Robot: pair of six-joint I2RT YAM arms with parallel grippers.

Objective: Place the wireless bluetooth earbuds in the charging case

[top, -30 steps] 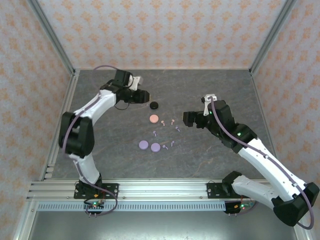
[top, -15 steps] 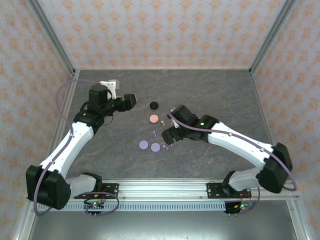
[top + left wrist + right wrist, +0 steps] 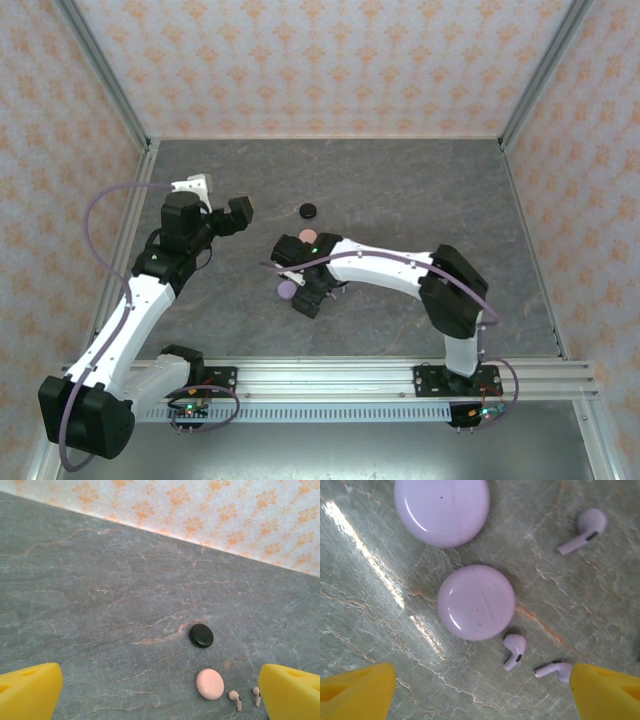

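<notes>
The right tool (image 3: 480,696) has swung in across the grey marbled desk (image 3: 600,605) and now hangs spread wide and empty over two shut round lavender cases (image 3: 476,601). Tiny lavender stemmed earbuds (image 3: 514,650) lie loose beside them, so none is seated yet. The left tool (image 3: 160,695), also wide, has drawn back from the closed glossy pink round case (image 3: 209,684).
</notes>
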